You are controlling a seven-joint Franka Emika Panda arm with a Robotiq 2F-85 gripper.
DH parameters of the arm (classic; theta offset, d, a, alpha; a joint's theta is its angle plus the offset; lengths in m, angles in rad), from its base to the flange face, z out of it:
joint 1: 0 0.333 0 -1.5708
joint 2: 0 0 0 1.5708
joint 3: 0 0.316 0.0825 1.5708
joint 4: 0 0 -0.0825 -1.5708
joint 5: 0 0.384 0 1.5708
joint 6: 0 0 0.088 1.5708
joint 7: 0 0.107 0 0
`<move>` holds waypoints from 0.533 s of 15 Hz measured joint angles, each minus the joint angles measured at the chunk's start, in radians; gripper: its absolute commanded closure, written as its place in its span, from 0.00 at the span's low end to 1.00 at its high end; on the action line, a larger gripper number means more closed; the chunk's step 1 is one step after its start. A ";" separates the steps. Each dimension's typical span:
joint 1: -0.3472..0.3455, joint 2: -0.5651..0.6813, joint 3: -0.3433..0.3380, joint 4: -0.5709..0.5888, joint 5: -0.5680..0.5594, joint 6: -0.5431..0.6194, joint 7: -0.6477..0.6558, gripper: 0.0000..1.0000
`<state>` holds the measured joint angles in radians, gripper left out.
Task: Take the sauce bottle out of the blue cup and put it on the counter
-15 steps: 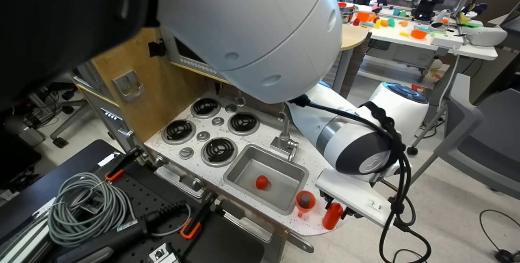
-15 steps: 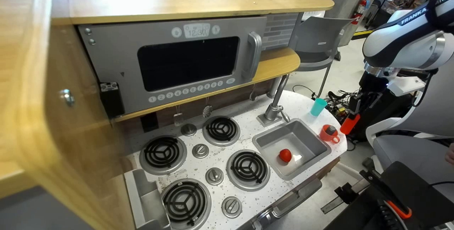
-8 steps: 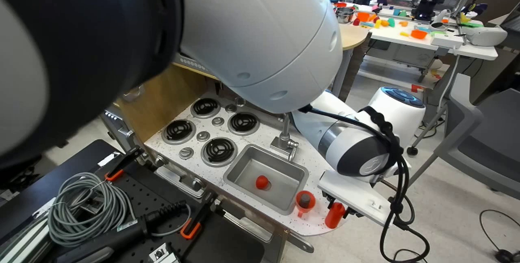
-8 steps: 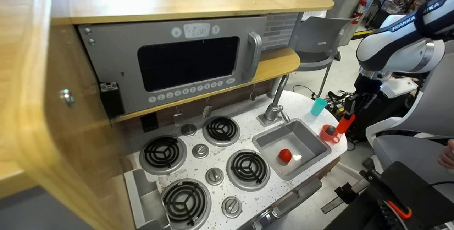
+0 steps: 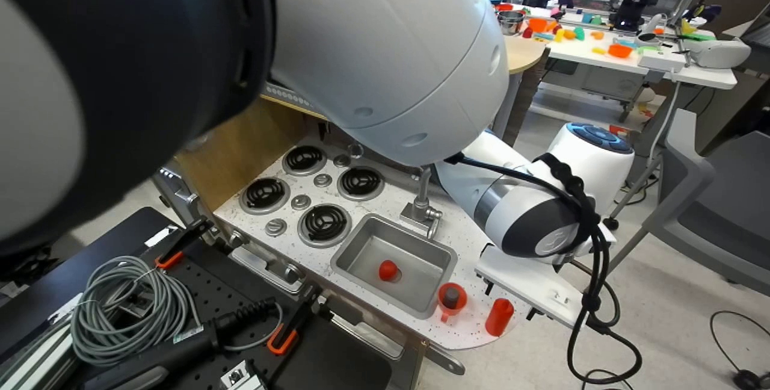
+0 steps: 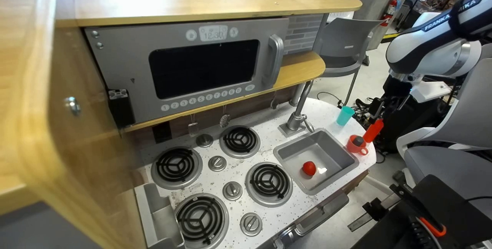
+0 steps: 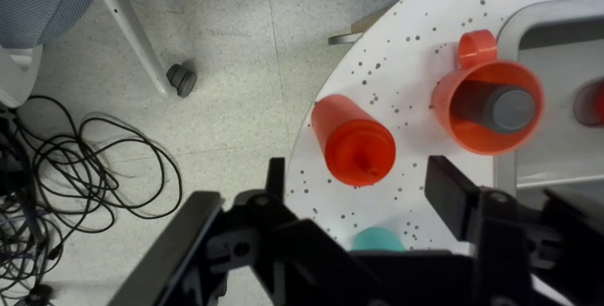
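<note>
The red sauce bottle [image 7: 360, 155] stands on the white counter [image 7: 406, 72], close to its rounded end; both exterior views show the bottle [image 5: 499, 318] there too. Around and just above its top, my gripper [image 7: 359, 183] is open, one finger on each side and clear gaps between the fingers and the bottle. The teal-blue cup [image 6: 345, 115] sits apart, further back on the counter, with no bottle in it. In the wrist view the gripper's body covers most of that cup [image 7: 377, 240].
A red mug [image 7: 488, 138] holding a grey object [image 7: 512, 108] stands between bottle and sink [image 5: 394, 236]. Inside the sink lies a small red ball-like item [image 6: 309, 168]. The faucet [image 6: 298, 116] rises behind it. Beyond the counter's rounded edge is the floor [image 7: 226, 107].
The bottle shifted slightly with my gripper over the last second. Since half a second ago the jaws have spread and let go of it, and it stays standing on the counter.
</note>
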<state>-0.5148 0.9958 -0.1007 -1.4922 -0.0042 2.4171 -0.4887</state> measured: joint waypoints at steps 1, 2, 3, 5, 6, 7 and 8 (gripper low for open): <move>-0.001 -0.017 0.000 -0.011 0.003 0.016 0.000 0.00; -0.002 -0.043 0.000 -0.028 0.007 0.030 0.000 0.00; -0.005 -0.076 0.000 -0.053 0.008 0.045 0.001 0.00; -0.007 -0.163 -0.008 -0.115 0.008 0.057 0.009 0.00; -0.008 -0.211 -0.012 -0.149 0.008 0.057 0.009 0.00; -0.010 -0.259 -0.015 -0.184 0.008 0.057 0.009 0.00; -0.011 -0.306 -0.019 -0.218 0.008 0.057 0.009 0.00</move>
<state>-0.5257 0.6899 -0.1200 -1.7102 0.0043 2.4737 -0.4796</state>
